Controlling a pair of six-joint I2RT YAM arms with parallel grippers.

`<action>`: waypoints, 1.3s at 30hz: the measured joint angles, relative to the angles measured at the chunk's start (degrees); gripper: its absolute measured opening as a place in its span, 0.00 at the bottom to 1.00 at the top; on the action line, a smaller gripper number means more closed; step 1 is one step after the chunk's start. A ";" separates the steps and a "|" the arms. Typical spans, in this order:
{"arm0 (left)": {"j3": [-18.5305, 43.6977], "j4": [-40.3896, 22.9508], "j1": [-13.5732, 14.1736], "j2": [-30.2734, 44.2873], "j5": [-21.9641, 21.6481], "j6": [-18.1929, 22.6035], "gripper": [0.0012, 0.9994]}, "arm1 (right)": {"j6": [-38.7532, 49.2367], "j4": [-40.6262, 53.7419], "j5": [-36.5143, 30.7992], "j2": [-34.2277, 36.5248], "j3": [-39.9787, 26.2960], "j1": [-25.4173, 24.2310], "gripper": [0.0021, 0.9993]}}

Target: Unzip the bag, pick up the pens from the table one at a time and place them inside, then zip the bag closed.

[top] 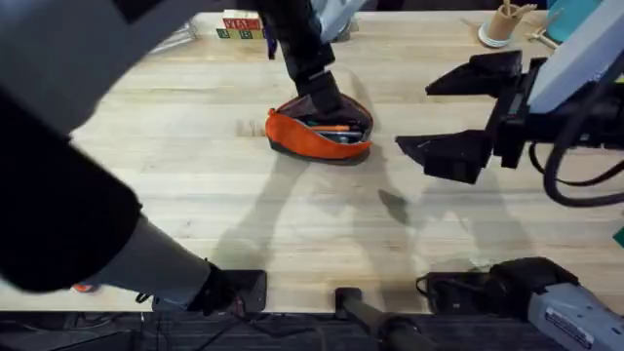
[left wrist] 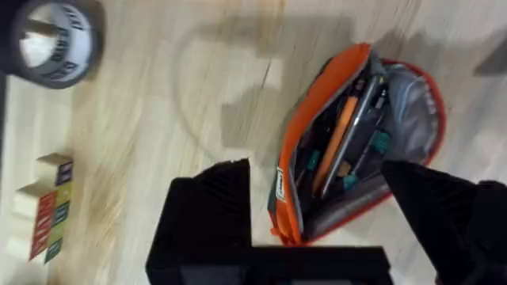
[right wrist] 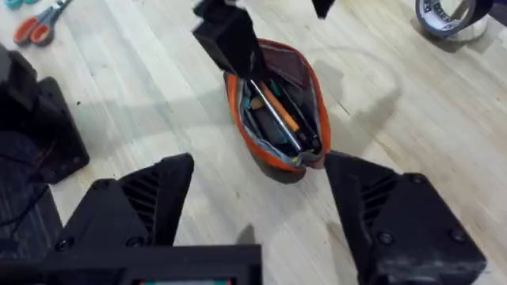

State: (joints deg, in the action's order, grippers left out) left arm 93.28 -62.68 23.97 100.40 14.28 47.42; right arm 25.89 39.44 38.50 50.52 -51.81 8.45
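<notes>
The orange bag (top: 320, 132) lies unzipped in the middle of the table (top: 195, 195). In the left wrist view the bag (left wrist: 356, 142) gapes wide; an orange pen (left wrist: 337, 142) and a silvery pen (left wrist: 358, 127) rest inside among other small items. My left gripper (top: 322, 96) hangs open just above the bag's far side, its fingers (left wrist: 210, 206) over the bag's open mouth and holding nothing. To the bag's right my right gripper (top: 414, 115) is open and empty, pointing at the bag (right wrist: 277, 111) and apart from it.
Lettered wooden blocks (top: 239, 27) sit at the far edge, with a tape roll (left wrist: 55, 39) near them. A cup of sticks (top: 502, 24) stands at the far right. Orange-handled scissors (right wrist: 40, 24) lie off to one side. Bare wood surrounds the bag.
</notes>
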 joint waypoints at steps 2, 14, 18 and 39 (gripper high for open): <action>1.27 -1.30 0.00 -1.35 -0.20 -0.92 0.99 | 0.00 0.00 0.00 0.00 0.00 0.00 1.00; 2.27 -10.66 -3.87 -15.80 -0.41 -8.31 0.99 | 0.00 0.00 0.00 0.00 -0.01 0.00 1.00; 2.27 -15.26 -7.21 -18.27 -0.41 -11.19 0.99 | 0.00 0.00 0.00 0.00 -0.02 0.00 1.00; -7.40 -14.60 -23.27 -28.39 12.14 -12.30 1.00 | 0.00 0.00 0.00 0.00 0.00 0.00 1.00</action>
State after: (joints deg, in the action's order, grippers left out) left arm 85.87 -77.28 0.70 72.01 26.42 35.12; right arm 25.89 39.44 38.50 50.52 -51.81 8.45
